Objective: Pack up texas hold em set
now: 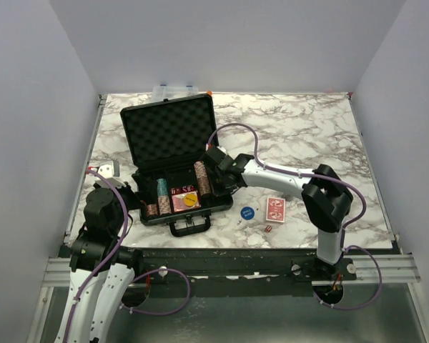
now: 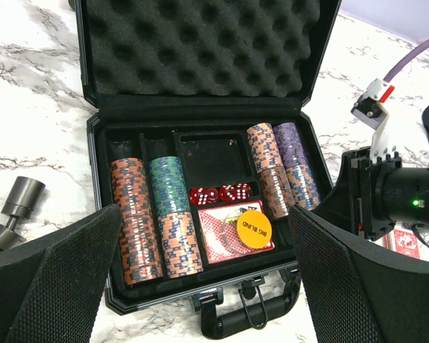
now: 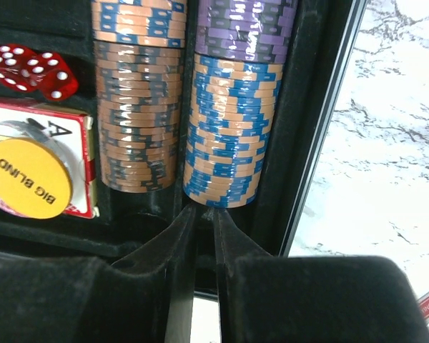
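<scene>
Marble table (image 1: 307, 128): briefcase (image 1: 168, 132), blue button (image 1: 247, 212), card deck (image 1: 275, 209), maybe dice (image 1: 269, 229).

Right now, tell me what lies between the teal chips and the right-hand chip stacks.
In the left wrist view: red dice, and in front of them a red-backed deck with a yellow BIG BLIND button on top.

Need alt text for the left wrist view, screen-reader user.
Open black briefcase with foam-lined lid holds poker chip stacks down both sides, red dice and a red-backed card deck topped by a yellow BIG BLIND button in the middle. The left pincer frames it, wide open.
</scene>
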`<state>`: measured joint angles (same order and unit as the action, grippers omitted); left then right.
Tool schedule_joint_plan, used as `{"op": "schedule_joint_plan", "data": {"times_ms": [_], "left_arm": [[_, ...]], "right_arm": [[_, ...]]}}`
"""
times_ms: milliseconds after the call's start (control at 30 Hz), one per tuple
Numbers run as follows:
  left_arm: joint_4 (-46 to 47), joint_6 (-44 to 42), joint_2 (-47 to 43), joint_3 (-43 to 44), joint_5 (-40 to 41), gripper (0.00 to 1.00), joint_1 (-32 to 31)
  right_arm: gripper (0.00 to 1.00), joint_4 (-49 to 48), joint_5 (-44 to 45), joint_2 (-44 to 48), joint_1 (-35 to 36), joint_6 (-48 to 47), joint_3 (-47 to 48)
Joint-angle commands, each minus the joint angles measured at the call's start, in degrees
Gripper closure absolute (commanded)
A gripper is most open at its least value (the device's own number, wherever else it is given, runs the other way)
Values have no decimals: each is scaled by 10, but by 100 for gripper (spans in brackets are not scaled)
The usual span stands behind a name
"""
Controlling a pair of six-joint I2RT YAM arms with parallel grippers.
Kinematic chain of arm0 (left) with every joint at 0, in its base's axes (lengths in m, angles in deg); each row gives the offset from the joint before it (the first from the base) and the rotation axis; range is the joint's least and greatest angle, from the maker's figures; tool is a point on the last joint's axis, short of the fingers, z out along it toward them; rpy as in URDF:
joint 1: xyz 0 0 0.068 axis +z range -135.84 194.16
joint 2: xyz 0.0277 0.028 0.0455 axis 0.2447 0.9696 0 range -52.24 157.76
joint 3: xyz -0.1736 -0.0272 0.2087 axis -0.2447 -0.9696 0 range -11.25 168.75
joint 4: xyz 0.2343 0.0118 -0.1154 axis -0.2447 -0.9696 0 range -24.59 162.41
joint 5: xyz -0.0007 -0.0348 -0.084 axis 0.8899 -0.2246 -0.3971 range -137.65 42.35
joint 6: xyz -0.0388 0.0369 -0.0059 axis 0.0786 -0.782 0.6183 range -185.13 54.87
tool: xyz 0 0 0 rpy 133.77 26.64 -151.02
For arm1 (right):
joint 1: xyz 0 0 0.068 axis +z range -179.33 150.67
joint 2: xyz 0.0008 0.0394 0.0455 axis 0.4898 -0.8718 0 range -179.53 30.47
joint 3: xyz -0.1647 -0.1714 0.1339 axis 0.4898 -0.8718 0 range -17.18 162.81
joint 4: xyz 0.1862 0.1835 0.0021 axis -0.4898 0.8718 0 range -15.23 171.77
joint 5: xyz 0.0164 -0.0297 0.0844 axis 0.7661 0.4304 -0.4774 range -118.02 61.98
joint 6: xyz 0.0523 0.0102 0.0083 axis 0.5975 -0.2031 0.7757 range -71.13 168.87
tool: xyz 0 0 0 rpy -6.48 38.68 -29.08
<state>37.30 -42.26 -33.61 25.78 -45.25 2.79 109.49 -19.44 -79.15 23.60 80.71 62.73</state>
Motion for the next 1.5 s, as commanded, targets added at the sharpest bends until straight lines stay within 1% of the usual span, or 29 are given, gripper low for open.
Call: {"op": "schedule_joint_plan", "data": {"times_ms": [0, 133, 233, 300, 367, 433, 500, 567, 800, 900, 1033, 1067, 1133, 1167, 1300, 1467], "left_arm": [[-2, -7, -1, -2, -7, 2, -2], [-2, -7, -3, -1, -8, 2, -2], [-2, -7, -6, -2, -7, 2, -2], [-2, -7, -6, -2, -8, 2, -2], [-2, -7, -6, -3, -8, 2, -2], [-2, -6, -7, -2, -9, 2, -2], [-2, -6, -7, -3, -9, 2, -2], [-2, -6, -7, -3, -10, 2, -2], [-1, -5, 0, -2, -12, 2, -2], [-1, -4, 4, -1, -15, 2, -2], [0, -4, 8, -2, -17, 2, -2], [0, -4, 9, -1, -16, 2, -2], [0, -5, 10, -1, -15, 2, -2], [0, -4, 9, -1, -14, 2, -3], [0, -4, 7, -2, -10, 2, -2], [-1, -5, 6, -4, -6, 1, -2]], "right_arm": [[81, 0, 26, 38, -4, -18, 35], [79, 16, 27, 62, -4, -20, 51], [69, 22, 28, 84, -4, -21, 54], [66, 29, 34, 99, -4, -21, 56], [61, 40, 42, 115, -3, -19, 57], [53, 48, 53, 134, -4, -16, 50], [45, 54, 65, 158, -4, -11, 37], [41, 60, 82, 187, -4, -4, 17], [19, 80, 133, 306, -3, 57, -99], [17, 90, 160, 358, -3, 82, -144], [16, 121, 201, 398, -4, 129, -178], [11, 133, 216, 404, -4, 150, -185], [3, 159, 247, 413, -4, 198, -202], [2, 162, 254, 417, -4, 210, -213], [3, 131, 268, 431, -4, 226, -269], [2, 119, 273, 421, -4, 252, -298]]}}
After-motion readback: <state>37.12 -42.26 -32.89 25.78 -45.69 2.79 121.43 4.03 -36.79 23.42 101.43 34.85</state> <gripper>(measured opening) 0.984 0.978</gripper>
